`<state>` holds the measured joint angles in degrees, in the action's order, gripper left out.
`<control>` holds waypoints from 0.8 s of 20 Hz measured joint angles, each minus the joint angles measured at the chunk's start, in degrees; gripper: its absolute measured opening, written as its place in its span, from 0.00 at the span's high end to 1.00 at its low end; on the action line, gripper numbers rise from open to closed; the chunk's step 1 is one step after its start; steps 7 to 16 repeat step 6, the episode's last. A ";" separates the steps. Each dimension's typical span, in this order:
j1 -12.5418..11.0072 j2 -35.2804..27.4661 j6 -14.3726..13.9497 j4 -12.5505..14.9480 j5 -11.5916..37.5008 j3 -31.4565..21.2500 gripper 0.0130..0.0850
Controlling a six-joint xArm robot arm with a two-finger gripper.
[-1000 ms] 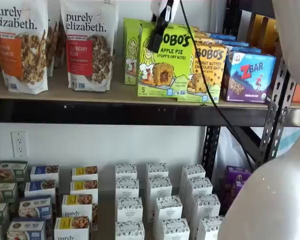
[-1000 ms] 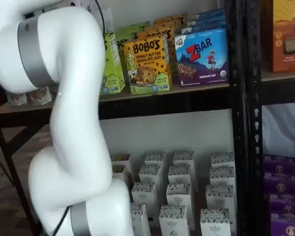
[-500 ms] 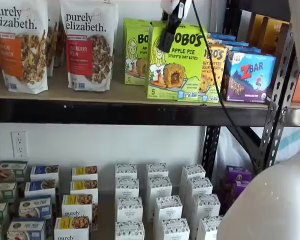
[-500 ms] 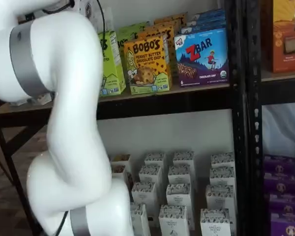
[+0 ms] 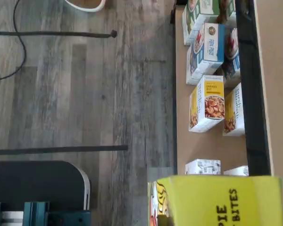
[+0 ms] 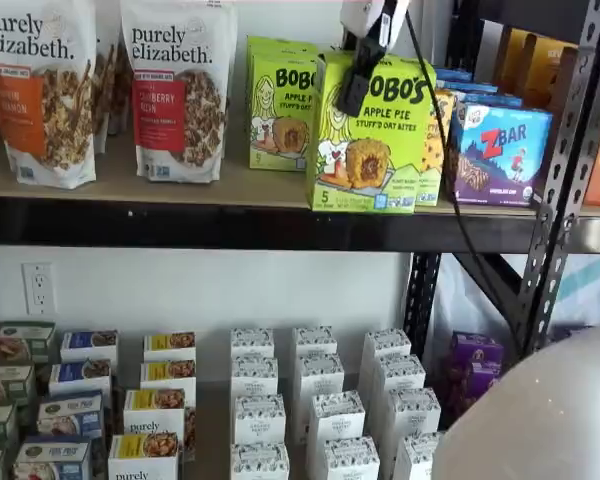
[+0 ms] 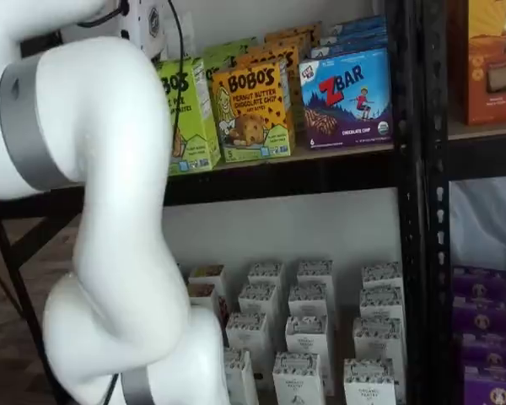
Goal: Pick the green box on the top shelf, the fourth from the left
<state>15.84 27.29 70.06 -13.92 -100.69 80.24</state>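
The green box [image 6: 380,150], a lime Bobo's Apple Pie carton, stands at the front edge of the top shelf [image 6: 180,185], ahead of its row and covering most of the yellow-orange Bobo's box [image 6: 440,130]. My gripper [image 6: 358,80] comes down from above; one black finger lies on the box's front face and the fingers are shut on it. In a shelf view the green box [image 7: 185,110] shows beside my white arm, left of the yellow-orange box [image 7: 251,110]. Its yellow-green top [image 5: 217,202] fills one corner of the wrist view.
A second green Bobo's box [image 6: 280,100] stands behind to the left, and the blue ZBar box [image 6: 500,150] to the right. Granola bags [image 6: 175,90] fill the shelf's left. A black cable [image 6: 445,170] hangs before the boxes. White cartons [image 6: 320,400] stand on the lower level. My arm [image 7: 110,211] blocks the left.
The gripper and the green box have moved together to the right and out toward the shelf's front edge. The box now covers more of the yellow-orange box.
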 joint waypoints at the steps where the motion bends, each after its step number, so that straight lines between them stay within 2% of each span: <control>1: -0.07 0.70 0.12 0.19 0.25 -0.80 0.83; 6: -0.30 3.00 0.51 0.55 0.93 -3.45 0.83; 16: -0.30 3.00 0.51 0.55 0.93 -3.45 0.83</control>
